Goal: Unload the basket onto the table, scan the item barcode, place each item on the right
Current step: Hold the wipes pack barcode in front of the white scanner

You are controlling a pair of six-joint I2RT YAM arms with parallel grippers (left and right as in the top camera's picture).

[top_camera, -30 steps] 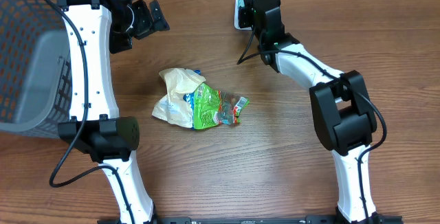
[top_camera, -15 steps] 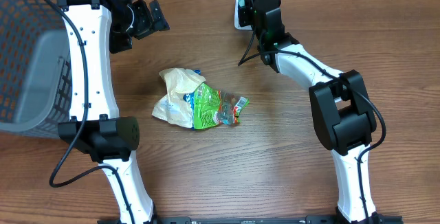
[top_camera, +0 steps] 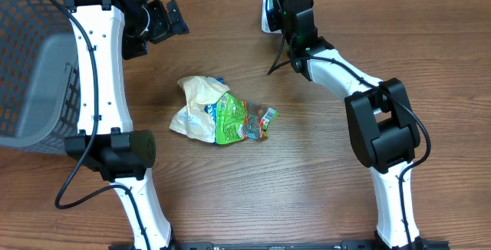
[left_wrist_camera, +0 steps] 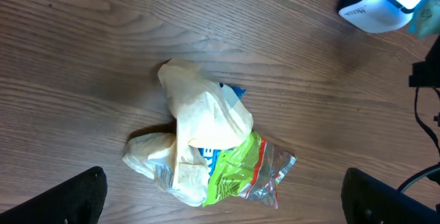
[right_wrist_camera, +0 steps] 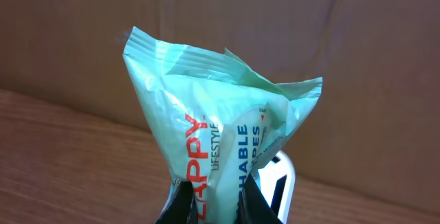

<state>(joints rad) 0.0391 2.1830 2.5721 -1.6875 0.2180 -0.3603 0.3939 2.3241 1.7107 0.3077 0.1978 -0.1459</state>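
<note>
Right gripper has crept up-frame, pinching the pack at the scanner, probably mid-scan and needing its barcode turned scannerward; left gripper wide.

Wooden table bears crumpled packets and a white scanner

Behind the pale green packet we see only a sliver of the white scanner. The packet's lower end runs off the frame, creases swallow part of its lettering, and the background beyond the scanner is blurred.
</note>
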